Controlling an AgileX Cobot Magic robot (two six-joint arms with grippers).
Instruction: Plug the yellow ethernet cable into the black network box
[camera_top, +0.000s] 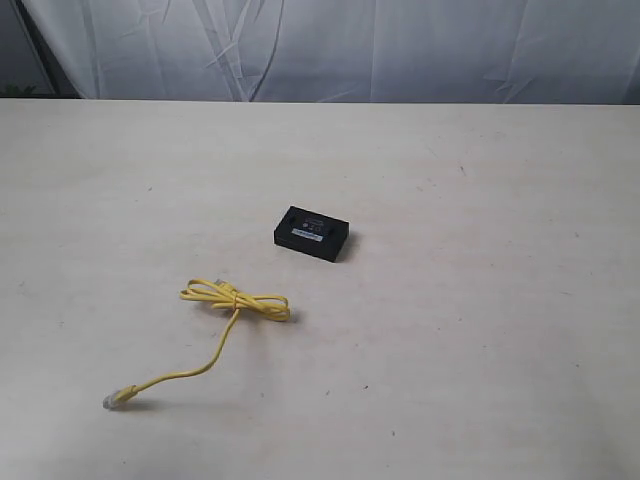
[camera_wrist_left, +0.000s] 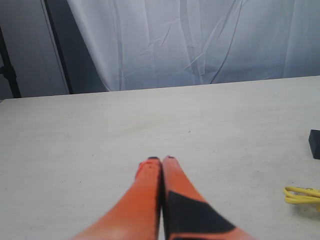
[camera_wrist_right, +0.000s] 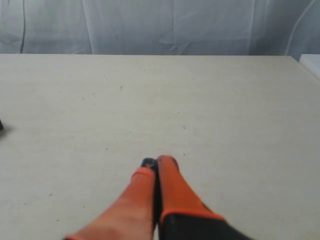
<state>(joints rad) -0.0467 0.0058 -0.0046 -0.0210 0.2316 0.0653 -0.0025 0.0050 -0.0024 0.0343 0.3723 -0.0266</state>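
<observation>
**A:** Which arm do you send for the yellow ethernet cable (camera_top: 240, 303)?

**B:** Your left. The cable lies left of centre on the table (camera_top: 480, 350). Its free plug (camera_top: 112, 400) trails toward the near-left, and its loops lie near the black network box (camera_top: 311, 233) without touching it.

**A:** And your grippers?

**B:** The left gripper (camera_wrist_left: 161, 160) and the right gripper (camera_wrist_right: 157, 161) are both pinched closed and empty. Nothing blocks your reach.

I see a bright yellow ethernet cable (camera_top: 250, 304) with pale plugs, a black network box (camera_top: 312, 233) with a pale label, a plain cream desk (camera_top: 480, 350), orange-and-black left fingers (camera_wrist_left: 147, 195) and right fingers (camera_wrist_right: 172, 185), and white cloth (camera_top: 400, 50) behind the box.
</observation>
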